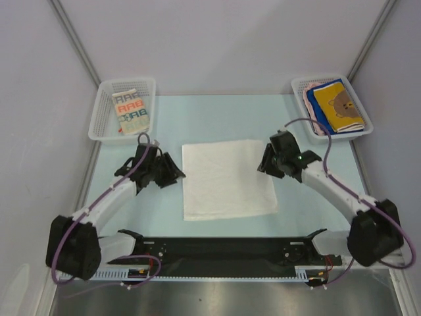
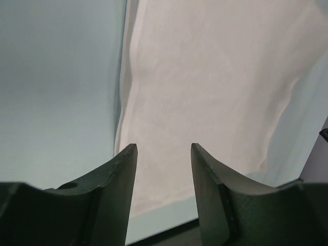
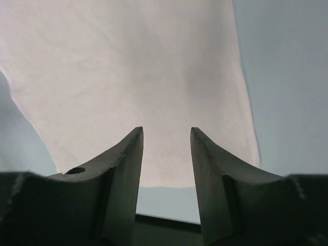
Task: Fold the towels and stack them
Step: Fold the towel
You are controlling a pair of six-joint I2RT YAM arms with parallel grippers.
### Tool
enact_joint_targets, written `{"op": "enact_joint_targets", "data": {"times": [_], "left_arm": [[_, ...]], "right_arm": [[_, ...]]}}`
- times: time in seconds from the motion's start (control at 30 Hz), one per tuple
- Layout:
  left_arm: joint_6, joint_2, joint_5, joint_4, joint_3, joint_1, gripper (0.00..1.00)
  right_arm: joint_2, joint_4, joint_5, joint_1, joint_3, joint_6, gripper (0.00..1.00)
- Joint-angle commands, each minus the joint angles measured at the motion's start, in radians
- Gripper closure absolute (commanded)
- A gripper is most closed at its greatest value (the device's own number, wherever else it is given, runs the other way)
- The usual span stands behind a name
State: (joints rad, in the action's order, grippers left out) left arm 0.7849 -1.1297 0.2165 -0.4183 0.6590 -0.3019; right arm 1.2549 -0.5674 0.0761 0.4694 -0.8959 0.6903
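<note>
A plain white towel (image 1: 227,179) lies spread flat in the middle of the table. My left gripper (image 1: 172,172) hovers just off its left edge, open, with nothing between its fingers. In the left wrist view the left gripper (image 2: 164,148) points across the towel (image 2: 205,77). My right gripper (image 1: 266,161) stands open at the towel's right edge, also holding nothing. From the right wrist, the right gripper (image 3: 166,130) faces the white cloth (image 3: 128,66). A cream towel with "RABBIT" lettering (image 1: 130,110) lies in the back-left basket. A yellow bear towel (image 1: 339,104) tops a stack over a blue towel (image 1: 315,110) in the back-right basket.
Two white mesh baskets stand at the back: one left (image 1: 100,112), one right (image 1: 299,84). Grey walls close in both sides and the back. A black rail (image 1: 223,249) runs along the near edge between the arm bases.
</note>
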Motion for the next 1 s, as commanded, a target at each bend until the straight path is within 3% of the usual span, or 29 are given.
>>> {"op": "enact_joint_targets", "data": {"times": [0.0,0.13,0.27,0.47,0.67,0.97], "left_arm": [[-0.059,-0.142,-0.034,0.224,0.145,0.061,0.48],[-0.046,-0.359,0.096,0.354,0.327,0.069,0.51],[0.016,-0.525,0.156,0.506,0.424,0.063,0.49],[0.077,-0.784,0.274,0.633,0.563,0.041,0.52],[0.108,-0.907,0.276,0.665,0.568,0.032,0.52],[0.140,-0.938,0.201,0.638,0.485,0.052,0.53]], "right_arm": [[0.205,0.175,-0.065,-0.044,-0.188,-0.146,0.53],[0.458,0.239,-0.215,-0.046,-0.435,-0.146,0.62],[0.653,0.346,-0.352,-0.048,-0.575,-0.081,0.75],[0.843,0.481,-0.453,-0.048,-0.658,0.023,0.81],[0.934,0.557,-0.476,-0.060,-0.635,0.095,0.82],[0.888,0.724,-0.472,-0.178,-0.364,0.161,0.84]]}}
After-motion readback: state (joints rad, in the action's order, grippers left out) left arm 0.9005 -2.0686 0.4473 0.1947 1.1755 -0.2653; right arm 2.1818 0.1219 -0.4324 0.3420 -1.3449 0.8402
